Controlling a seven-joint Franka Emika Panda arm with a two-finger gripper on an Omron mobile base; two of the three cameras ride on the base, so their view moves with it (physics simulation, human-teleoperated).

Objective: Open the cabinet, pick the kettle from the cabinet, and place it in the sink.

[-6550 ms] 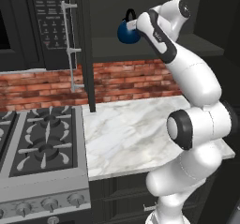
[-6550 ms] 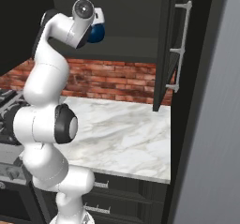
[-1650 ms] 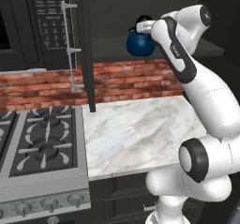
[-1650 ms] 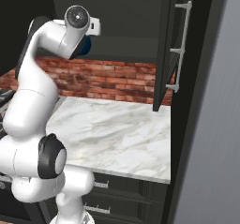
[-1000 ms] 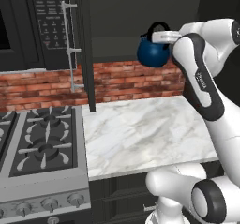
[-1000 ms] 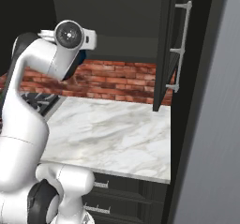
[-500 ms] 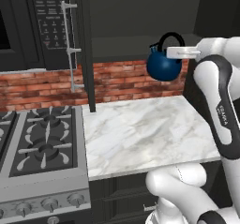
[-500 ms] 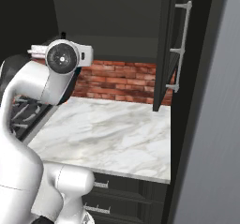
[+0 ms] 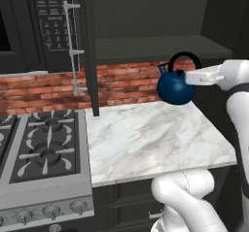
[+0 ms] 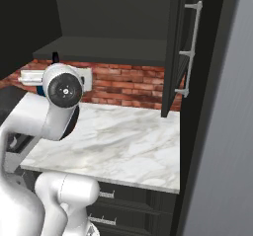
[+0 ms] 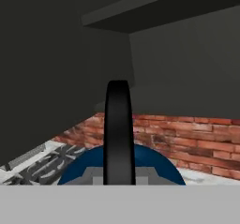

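Fingers (image 9: 190, 76) clamped on kettle (image 9: 175, 87) handle, held in air above marble counter (image 9: 151, 141), w/ cabinet (image 9: 146, 17) doors open.

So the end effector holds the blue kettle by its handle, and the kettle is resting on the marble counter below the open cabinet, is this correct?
Not quite. The end effector does hold the kettle by its handle, below the open cabinet, but the kettle is not resting on the marble counter. The left base view shows it hanging in the air above the counter, in front of the brick wall.
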